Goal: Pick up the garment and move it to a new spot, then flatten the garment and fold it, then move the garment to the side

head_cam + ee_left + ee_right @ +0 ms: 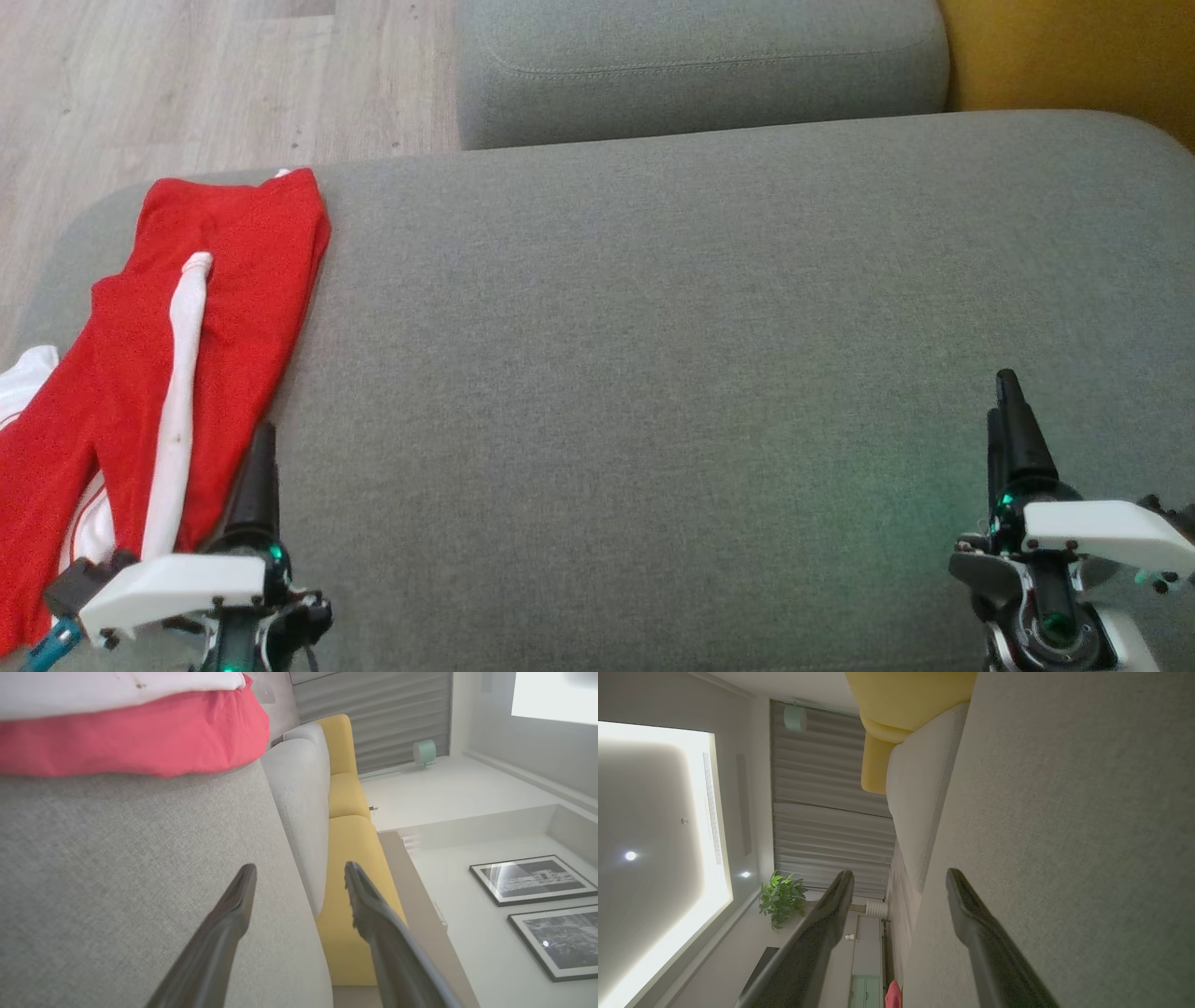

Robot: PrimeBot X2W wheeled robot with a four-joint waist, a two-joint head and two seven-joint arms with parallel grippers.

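Two grippers are seen low over the grey sofa seat point(653, 327), and nothing is held by either. The left gripper point(264, 437) is placed at the near left, and in the left wrist view its jaws are shown spread wide, with only grey fabric and air between them. The right gripper point(1004, 397) is held at the near right, well apart from the left one. Its jaws are likewise spread and empty over bare upholstery.

The garment point(233, 271), red with a white strip point(182, 373) laid along it, is draped loosely over the seat's left end. It runs from the far left corner to the near left, where it is cut off by the picture's edge. Its near right edge is found just beside the left gripper. Whether it is touched there cannot be told from the head view, though in the wrist view the cloth is seen off to one side of the fingers.

A second grey cushion point(700, 65) is set beyond the seat, a yellow cushion point(1074, 56) at the far right, and pale wooden floor point(187, 75) at the far left.
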